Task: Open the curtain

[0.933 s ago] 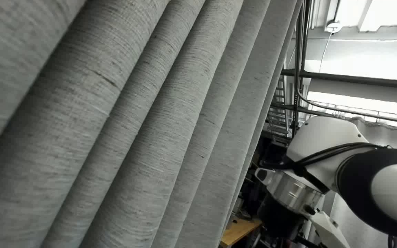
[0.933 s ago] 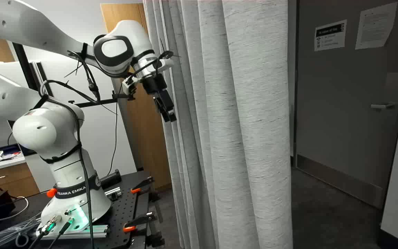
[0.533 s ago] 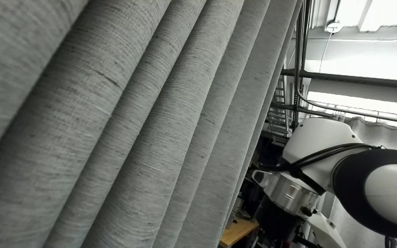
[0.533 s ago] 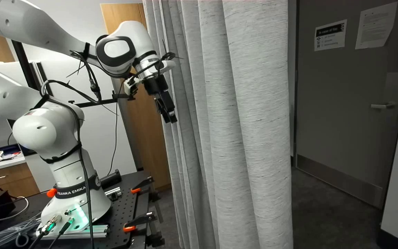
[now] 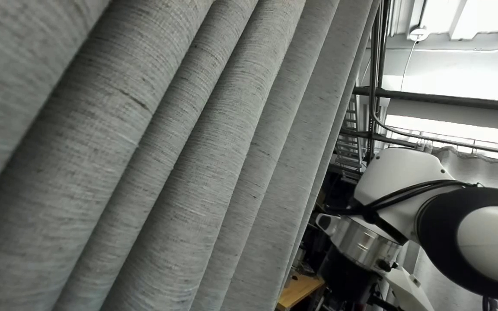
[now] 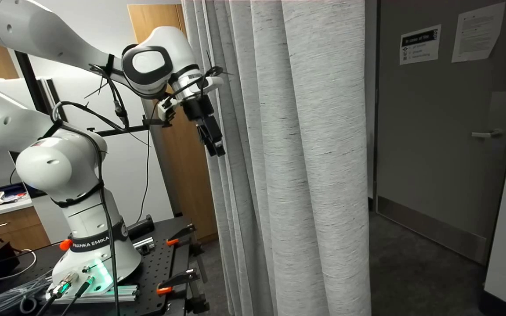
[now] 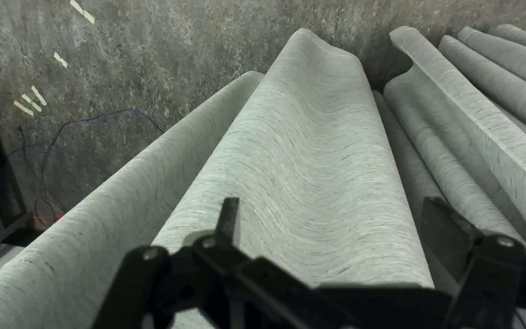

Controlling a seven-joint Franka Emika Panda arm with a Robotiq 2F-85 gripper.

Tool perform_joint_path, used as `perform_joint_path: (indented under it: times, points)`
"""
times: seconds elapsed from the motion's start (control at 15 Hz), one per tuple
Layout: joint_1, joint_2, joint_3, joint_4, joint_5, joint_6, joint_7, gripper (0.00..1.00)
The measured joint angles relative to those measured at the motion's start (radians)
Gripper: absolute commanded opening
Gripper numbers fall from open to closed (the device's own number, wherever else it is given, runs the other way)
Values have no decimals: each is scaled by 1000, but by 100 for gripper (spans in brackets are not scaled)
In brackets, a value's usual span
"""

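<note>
Blk robot-base band (image 6: 99, 242) reads "FRANKA EMIKA", door sign (image 6: 420, 45) "In case of fire", adj. sheet (image 6: 478, 33) illegible.

Curtain (image 6: 292, 158) matt woven cloth; robot arm (image 6: 75, 162) smooth, faintly glossy

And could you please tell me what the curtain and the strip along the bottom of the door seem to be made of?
Curtain: matt woven fabric, shown by fine dark flecks and soft folds; fibre unclear. Strip: probably metal, satin finish, from its smooth, faintly shiny face, though laminate is possible.
</note>
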Motion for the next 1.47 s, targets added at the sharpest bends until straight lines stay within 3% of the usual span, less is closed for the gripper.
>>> perform_joint_path:
  times: [0.93,1.47]
  points:
    - [-2,8,-14,24,0,0,0,100]
    - [-112,-2,-121,70,-24,0,0,100]
